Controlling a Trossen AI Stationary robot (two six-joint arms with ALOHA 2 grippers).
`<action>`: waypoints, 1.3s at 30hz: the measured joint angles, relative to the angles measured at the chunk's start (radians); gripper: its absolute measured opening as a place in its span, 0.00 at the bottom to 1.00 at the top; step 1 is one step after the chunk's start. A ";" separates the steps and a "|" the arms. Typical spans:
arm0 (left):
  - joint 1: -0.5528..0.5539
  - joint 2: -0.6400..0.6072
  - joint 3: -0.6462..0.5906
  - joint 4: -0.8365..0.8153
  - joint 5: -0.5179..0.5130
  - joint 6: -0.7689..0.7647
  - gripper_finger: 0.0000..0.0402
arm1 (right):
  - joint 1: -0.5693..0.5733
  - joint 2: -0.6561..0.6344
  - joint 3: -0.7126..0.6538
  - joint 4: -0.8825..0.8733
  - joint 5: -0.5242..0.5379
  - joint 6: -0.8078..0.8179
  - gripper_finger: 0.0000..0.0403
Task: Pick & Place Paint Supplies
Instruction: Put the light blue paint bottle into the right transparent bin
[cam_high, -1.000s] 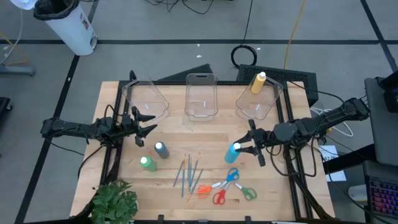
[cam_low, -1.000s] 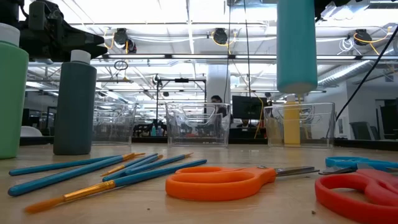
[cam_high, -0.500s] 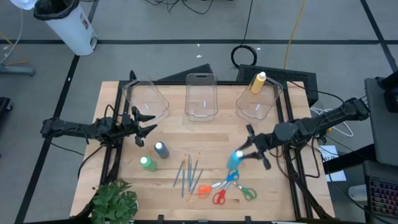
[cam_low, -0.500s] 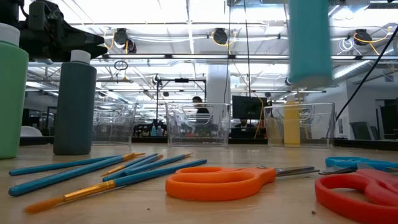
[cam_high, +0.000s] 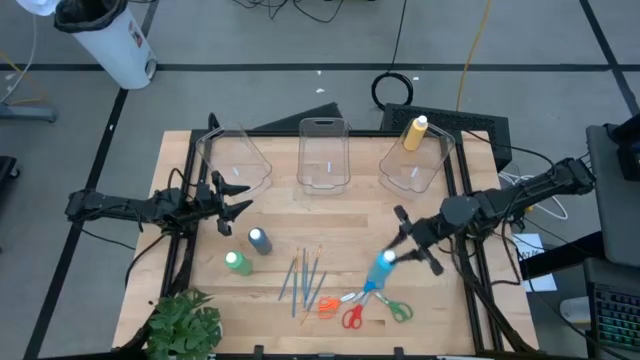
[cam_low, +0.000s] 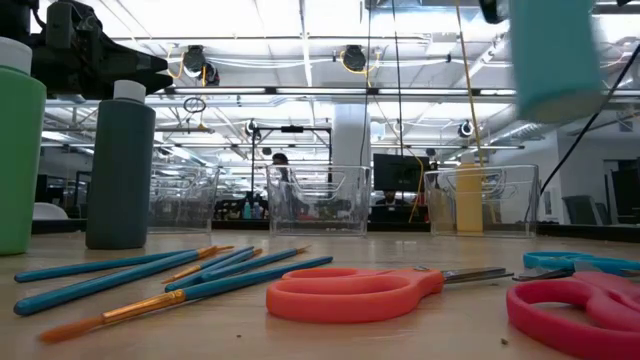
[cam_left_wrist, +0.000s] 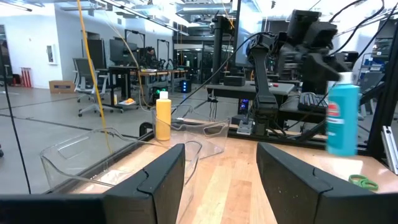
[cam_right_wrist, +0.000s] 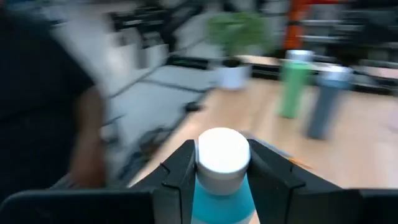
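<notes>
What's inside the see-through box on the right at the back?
One yellow paint bottle with a white cap stands inside the right clear plastic bin. Nothing else shows in it, and its clear walls hide nothing.

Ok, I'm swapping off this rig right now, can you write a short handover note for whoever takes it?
Right gripper: shut on the blue bottle, held in the air above the scissors.
Left gripper: open, empty, waiting near the left bin.
Done: yellow bottle stands in the right bin.
Left: blue bottle in hand; green bottle and grey-blue bottle standing on the table; brushes and scissors lying at the front. Middle bin and left bin look empty.
</notes>
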 joint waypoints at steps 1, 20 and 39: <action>0.000 0.000 0.000 0.000 0.000 0.000 0.52 | -0.007 0.000 0.000 0.000 0.056 0.013 0.25; 0.000 0.000 0.000 0.000 0.000 0.000 0.52 | -0.024 0.000 0.000 0.022 -0.023 -0.023 0.25; 0.000 0.000 0.000 0.000 0.000 0.000 0.52 | -0.018 0.000 0.000 0.036 -0.050 -0.044 0.25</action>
